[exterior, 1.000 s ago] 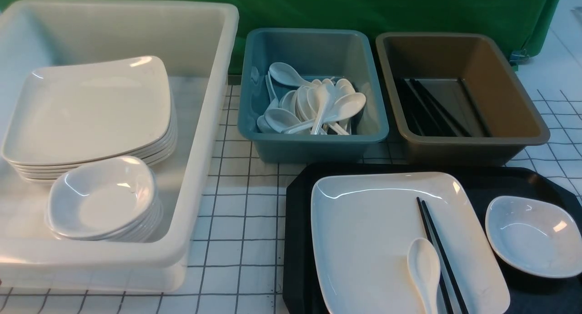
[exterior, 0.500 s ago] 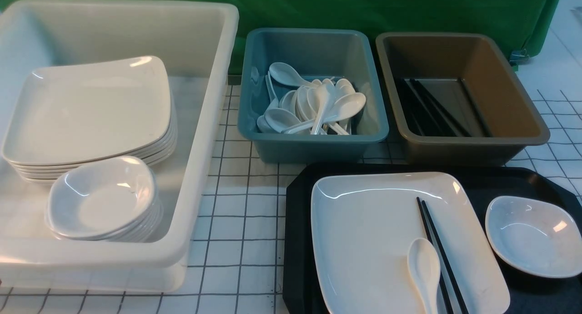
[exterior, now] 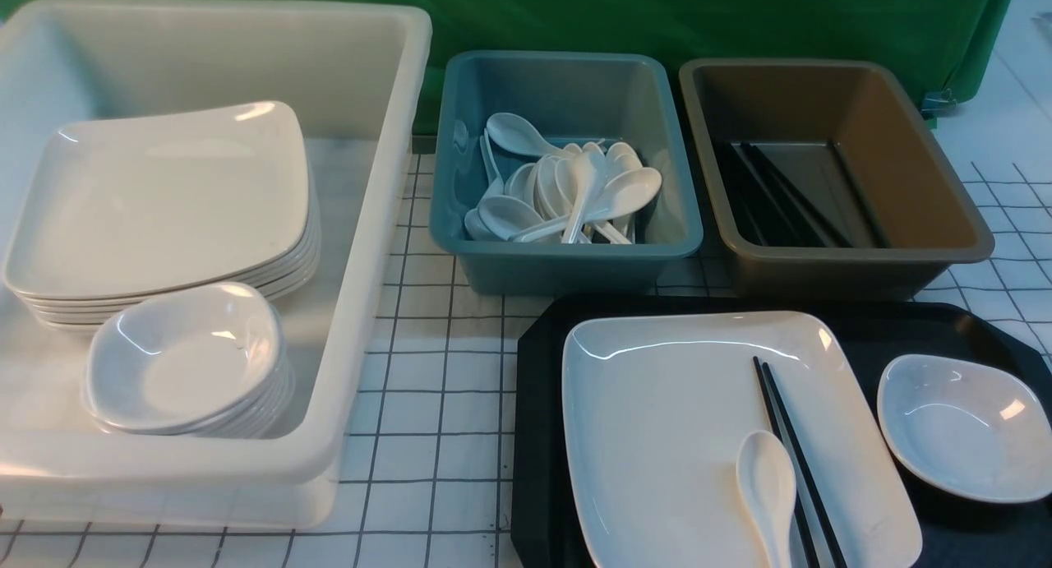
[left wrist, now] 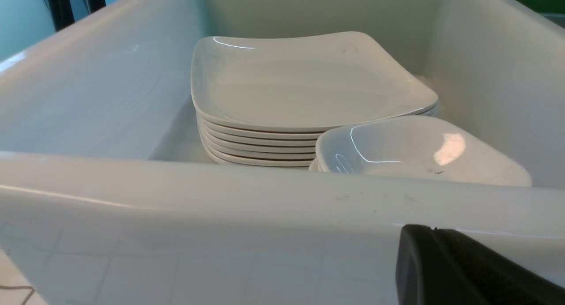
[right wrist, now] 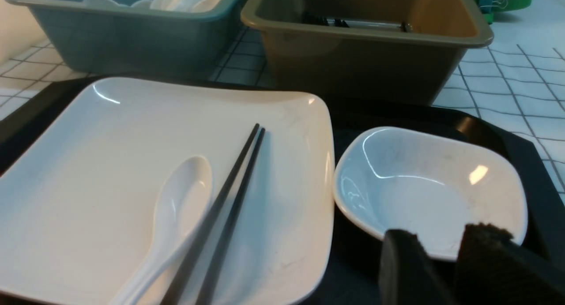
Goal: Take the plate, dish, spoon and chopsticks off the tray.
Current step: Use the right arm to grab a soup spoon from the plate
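Arms: both are outside the front view; the wrist views show only the fingertips, so the full pose of either arm cannot be told.
Left arm: poised at the outer side of the white tub (exterior: 362, 247), its wrist camera looking over the rim at stacked plates (exterior: 164, 198) and stacked bowls (exterior: 185, 358).
Right arm: poised at the black tray (exterior: 538, 436), its wrist camera facing the tableware, with the teal bin (exterior: 567, 268) and brown bin (exterior: 855, 274) beyond.
Left gripper (left wrist: 435, 229): fingertips together, nothing between them, seen in front of the tub's wall; whether they touch it cannot be told.
Right gripper (right wrist: 441, 234): fingers partly apart, a clear gap between the tips, nothing held; they appear in front of the dish's edge, contact uncertain.
Plate (exterior: 657, 436): lies flat on the tray, the largest piece of the setting.
Dish (exterior: 962, 428): sits upright on the tray at the plate's right side in the front view, just beside its edge.
Chopsticks (exterior: 793, 436): rest on the plate, side by side and slightly spread, partly crossed by the spoon.
Spoon (exterior: 768, 486): lies on the plate, bowl toward the bins, its handle running alongside the chopsticks and out of the front view.
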Robot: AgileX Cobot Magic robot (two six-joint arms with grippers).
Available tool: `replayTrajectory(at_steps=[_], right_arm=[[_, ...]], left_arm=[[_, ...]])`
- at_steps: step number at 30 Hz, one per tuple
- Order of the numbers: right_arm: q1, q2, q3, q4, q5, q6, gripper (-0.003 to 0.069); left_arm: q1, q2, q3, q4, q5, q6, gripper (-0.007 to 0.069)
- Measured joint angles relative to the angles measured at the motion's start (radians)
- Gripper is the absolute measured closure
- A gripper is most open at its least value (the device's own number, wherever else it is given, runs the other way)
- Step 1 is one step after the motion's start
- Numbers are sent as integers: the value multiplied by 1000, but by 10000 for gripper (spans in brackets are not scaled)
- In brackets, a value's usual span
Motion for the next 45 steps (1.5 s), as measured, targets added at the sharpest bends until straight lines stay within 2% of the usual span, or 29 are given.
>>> replayTrajectory(at_steps=[4, 6, 7, 8, 10, 13, 21, 23, 24, 25, 28, 30, 31, 32, 34, 35, 38, 39, 40, 43, 45], right_arm=[[0, 0, 0, 15, -9, 25, 412], [0, 0, 2, 91, -29, 151, 412], [0, 0, 3, 147, -37, 257, 412], [0, 0, 3, 155, -38, 275, 412], [0, 0, 7, 217, -47, 503, 412], [0, 0, 7, 245, -51, 660, 412], [0, 0, 7, 255, -95, 740, 414], [0, 0, 7, 255, -107, 737, 426], [0, 0, -5, 255, -105, 696, 467], [0, 0, -8, 255, -105, 689, 473], [0, 24, -132, 255, -99, 514, 602], [0, 87, -222, 256, -70, 416, 629], [0, 96, -244, 256, -65, 394, 629], [0, 196, -332, 256, 13, 306, 629], [0, 265, -389, 254, 75, 257, 629], [0, 386, -478, 239, 195, 203, 629], [0, 644, -631, 199, 462, 145, 627], [0, 661, -631, 199, 462, 145, 627], [2, 778, -684, 198, 562, 124, 621], [22, 949, -730, 236, 678, 55, 603], [84, 1098, -745, 335, 705, -46, 554]], left_arm=[[0, 0, 0, 0, 0, 0, 603], [0, 0, 0, 0, 0, 0, 603], [0, 0, 0, 0, 0, 0, 603], [0, 0, 0, 0, 0, 0, 603], [0, 0, 0, 0, 0, 0, 603], [0, 0, 0, 0, 0, 0, 603], [0, 0, 0, 0, 0, 0, 603], [0, 0, 0, 0, 0, 0, 603], [0, 0, 0, 0, 0, 0, 603], [0, 0, 0, 0, 0, 0, 603], [0, 0, 0, 0, 0, 0, 603], [0, 0, 0, 0, 0, 0, 603], [0, 0, 0, 0, 0, 0, 603], [0, 0, 0, 0, 0, 0, 603], [0, 0, 0, 0, 0, 0, 603], [0, 0, 0, 0, 0, 0, 603], [0, 0, 0, 0, 0, 0, 603], [0, 0, 0, 0, 0, 0, 603], [0, 0, 0, 0, 0, 0, 603], [0, 0, 0, 0, 0, 0, 603], [0, 0, 0, 0, 0, 0, 603]])
